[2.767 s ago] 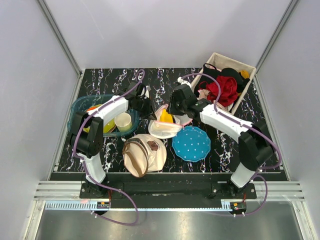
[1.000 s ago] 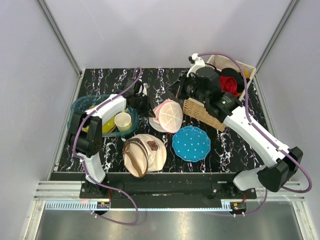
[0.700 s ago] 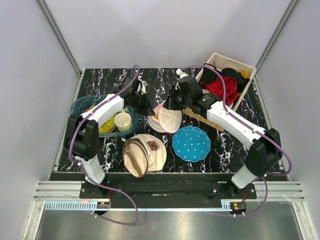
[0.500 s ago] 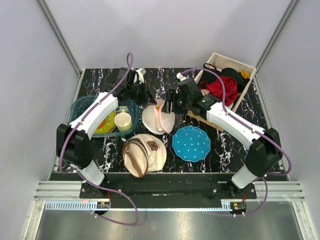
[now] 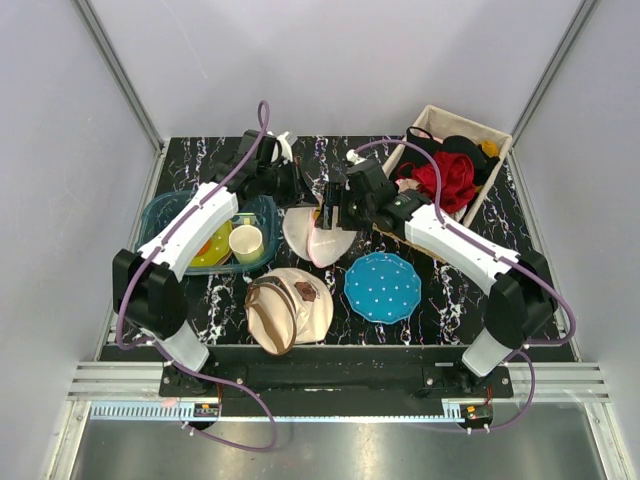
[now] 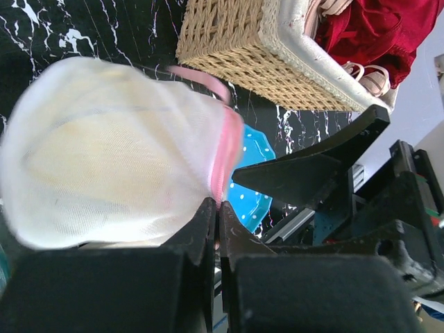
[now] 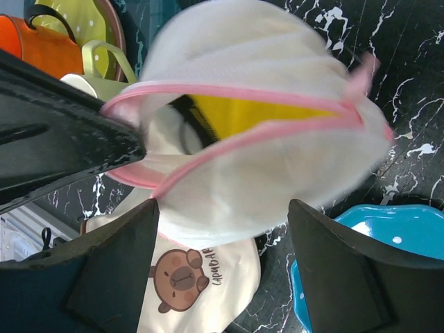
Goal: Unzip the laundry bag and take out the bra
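Note:
The laundry bag (image 5: pixel 312 238), white mesh with a pink rim, is held tilted above the table centre. My left gripper (image 5: pixel 298 196) is shut on its pink rim; the left wrist view shows the jaws (image 6: pixel 216 205) pinching the rim with the bag (image 6: pixel 111 152) hanging in front. My right gripper (image 5: pixel 332 212) is open, its fingers on either side of the bag (image 7: pixel 277 159) and not closed on it (image 7: pixel 220 208). The zipper gapes, and a yellow item (image 7: pixel 257 114) shows inside the opening. The bra cannot be told apart otherwise.
A beige canvas bag (image 5: pixel 290 305) with a capybara print lies near the front. A blue dotted plate (image 5: pixel 383 287) sits to its right. A teal tub (image 5: pixel 158 212) with cups is at left. A wicker basket (image 5: pixel 432 118) of clothes is at back right.
My right gripper opened wider beside the bag. My left arm drew the bag's rim up and toward the back, tilting the bag and showing its opening.

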Tool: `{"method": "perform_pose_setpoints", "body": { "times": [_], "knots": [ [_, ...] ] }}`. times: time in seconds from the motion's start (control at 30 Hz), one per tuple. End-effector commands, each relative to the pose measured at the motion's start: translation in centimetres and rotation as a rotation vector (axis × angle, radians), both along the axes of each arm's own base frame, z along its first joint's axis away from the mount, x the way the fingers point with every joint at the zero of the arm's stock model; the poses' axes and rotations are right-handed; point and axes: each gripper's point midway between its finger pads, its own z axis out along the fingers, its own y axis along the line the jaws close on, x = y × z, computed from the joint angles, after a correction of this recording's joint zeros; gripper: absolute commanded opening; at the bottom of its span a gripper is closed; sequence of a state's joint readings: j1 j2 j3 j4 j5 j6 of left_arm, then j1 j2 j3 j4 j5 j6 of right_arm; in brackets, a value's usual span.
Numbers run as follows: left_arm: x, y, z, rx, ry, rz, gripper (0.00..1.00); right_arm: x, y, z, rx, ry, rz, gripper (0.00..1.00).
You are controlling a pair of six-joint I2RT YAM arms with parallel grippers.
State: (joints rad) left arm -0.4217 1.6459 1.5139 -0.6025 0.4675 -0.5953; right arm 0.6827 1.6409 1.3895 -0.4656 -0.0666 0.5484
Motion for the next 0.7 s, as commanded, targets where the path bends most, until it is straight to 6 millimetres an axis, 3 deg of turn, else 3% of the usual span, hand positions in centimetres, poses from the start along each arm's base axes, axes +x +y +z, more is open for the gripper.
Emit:
{"method": "perform_pose_setpoints", "body": {
  "times": [0.0, 0.2, 0.3, 0.37, 0.43, 0.67],
  "knots": [
    [0.2, -0.5, 0.6, -0.023, -0.024, -0.014, 0.00, 0.0, 0.4, 4.2, 0.075, -0.105, -0.026, 0.82],
    [0.5, -0.6, 0.7, -0.024, -0.024, -0.013, 0.00, -0.3, 1.0, 3.3, 0.072, -0.074, -0.013, 0.85],
    [0.4, -0.7, 0.9, -0.028, -0.027, -0.015, 0.00, -0.4, 1.4, 2.9, 0.030, -0.090, -0.028, 0.98],
    [0.4, -0.7, 0.9, -0.028, -0.029, -0.014, 0.00, -0.1, 0.9, 2.1, -0.042, -0.091, -0.052, 1.00],
    [0.5, -0.7, 0.8, -0.021, -0.033, -0.014, 0.00, 0.7, -1.0, -0.1, -0.182, -0.080, -0.129, 1.00],
    [0.4, -0.5, 0.6, -0.010, -0.041, -0.031, 0.00, 1.5, -5.9, -0.9, -0.324, -0.135, -0.260, 1.00]
  ]
}}
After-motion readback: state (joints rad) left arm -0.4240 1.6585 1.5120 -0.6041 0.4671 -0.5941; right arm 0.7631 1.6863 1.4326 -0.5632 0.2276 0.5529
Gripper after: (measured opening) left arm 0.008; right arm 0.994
